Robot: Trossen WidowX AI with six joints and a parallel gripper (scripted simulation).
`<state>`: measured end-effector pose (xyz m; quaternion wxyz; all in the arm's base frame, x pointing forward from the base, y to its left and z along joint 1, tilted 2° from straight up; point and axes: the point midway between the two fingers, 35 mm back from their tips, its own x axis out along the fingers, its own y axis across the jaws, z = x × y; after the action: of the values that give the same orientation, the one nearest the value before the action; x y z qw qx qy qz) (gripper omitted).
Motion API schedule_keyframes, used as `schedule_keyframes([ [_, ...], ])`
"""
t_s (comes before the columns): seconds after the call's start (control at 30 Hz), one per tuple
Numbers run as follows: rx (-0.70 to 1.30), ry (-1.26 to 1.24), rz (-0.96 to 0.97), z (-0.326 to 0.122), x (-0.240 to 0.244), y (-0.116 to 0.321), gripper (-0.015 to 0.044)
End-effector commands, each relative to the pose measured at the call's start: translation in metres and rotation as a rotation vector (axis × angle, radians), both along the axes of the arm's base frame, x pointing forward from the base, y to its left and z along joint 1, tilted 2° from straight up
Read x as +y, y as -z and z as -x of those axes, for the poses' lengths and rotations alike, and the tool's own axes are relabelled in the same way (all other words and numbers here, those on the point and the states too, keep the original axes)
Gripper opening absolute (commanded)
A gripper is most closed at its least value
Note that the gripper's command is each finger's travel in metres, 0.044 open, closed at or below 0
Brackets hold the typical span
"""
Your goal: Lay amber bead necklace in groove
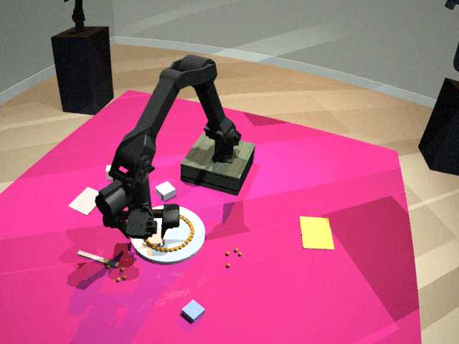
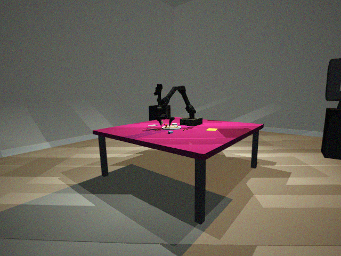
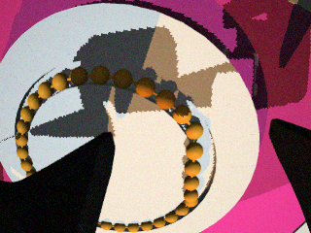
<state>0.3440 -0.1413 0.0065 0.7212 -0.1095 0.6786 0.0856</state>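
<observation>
The amber bead necklace (image 1: 192, 232) (image 3: 192, 168) lies as a loop on the round white bead board (image 1: 173, 256) (image 3: 235, 146). In the wrist view its left side runs close along the dark groove line. At the right, several beads sit inward of the groove's curved line, with a gap between. The near-left part of the loop is hidden behind a finger. My gripper (image 1: 146, 249) (image 2: 165, 126) (image 3: 194, 134) is open and empty, low over the board's left part in the top view. One finger is over the inside of the loop, the other beyond the board's rim.
Loose amber beads lie right of the board (image 1: 235, 250) and front left of it (image 1: 124, 277), near a thin stick (image 1: 89, 255). A blue block (image 1: 193, 309) is in front, a white block (image 1: 166, 190) behind. A cream sheet (image 1: 83, 201) lies left, a yellow sheet (image 1: 317, 233) right.
</observation>
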Motion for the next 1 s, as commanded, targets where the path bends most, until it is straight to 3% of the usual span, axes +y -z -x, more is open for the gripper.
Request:
schedule_keyframes([
  [0.0,-0.001,-0.006,0.001,0.000,0.000,-0.002,0.0440],
  [0.5,-0.001,-0.006,0.001,0.000,0.000,-0.002,0.0440],
  [0.73,-0.002,0.071,-0.004,0.013,-0.002,-0.032,0.0256],
  [0.9,-0.002,0.074,-0.004,0.014,-0.002,-0.028,0.0125],
  [0.97,-0.002,0.074,-0.004,0.013,-0.003,-0.019,0.0120],
])
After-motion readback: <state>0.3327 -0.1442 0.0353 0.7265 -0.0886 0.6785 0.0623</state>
